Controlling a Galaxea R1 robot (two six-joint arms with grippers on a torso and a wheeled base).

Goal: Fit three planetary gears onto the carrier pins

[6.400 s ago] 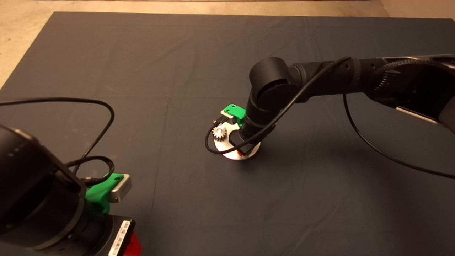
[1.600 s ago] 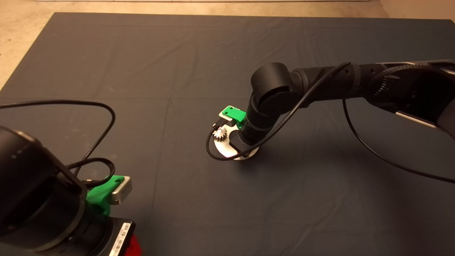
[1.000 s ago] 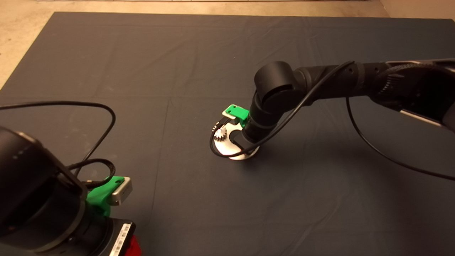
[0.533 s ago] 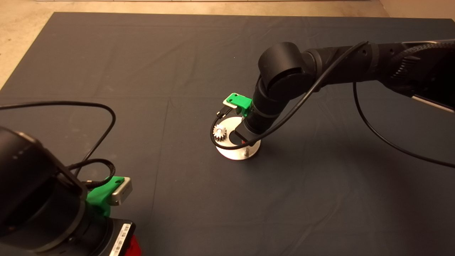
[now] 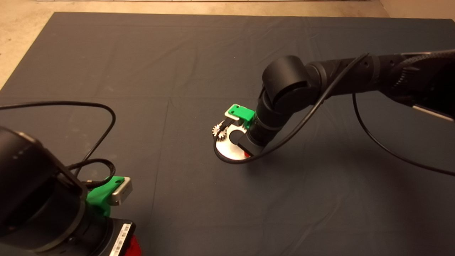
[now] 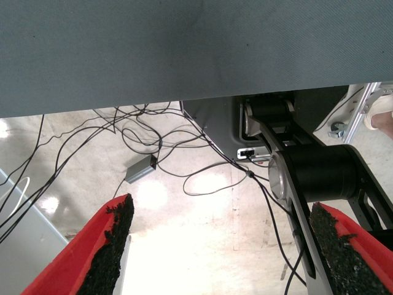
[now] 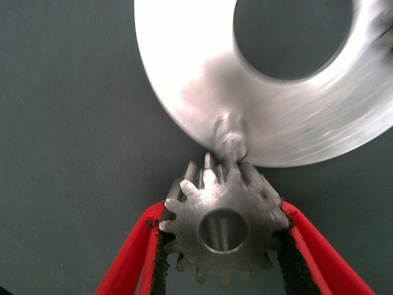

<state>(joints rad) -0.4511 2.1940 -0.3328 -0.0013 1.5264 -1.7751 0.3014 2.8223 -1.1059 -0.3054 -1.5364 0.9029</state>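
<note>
The bench with its dark mat carries just the one assembly near the middle. The right arm reaches in over it, while the left tool waits at the near left corner, its fingers spread wide with nothing between them, looking out at floor and cables.

The shiny carrier disc lies flat on the mat. In the head view one gear already sits on the disc's left side, partly hidden behind the camera cable. The right tool hangs just over the disc's edge, its pads closed on the flanks of a second gear, held flat with the bore facing up.

To my eye the gear's bore is a little short of the bare pin; its teeth overlap the pin's tip. I'd judge it needs nudging across until bore and pin line up, kept level, then eased down and released only once seated.

No containers here; the disc's centre hole shows only mat.
</note>
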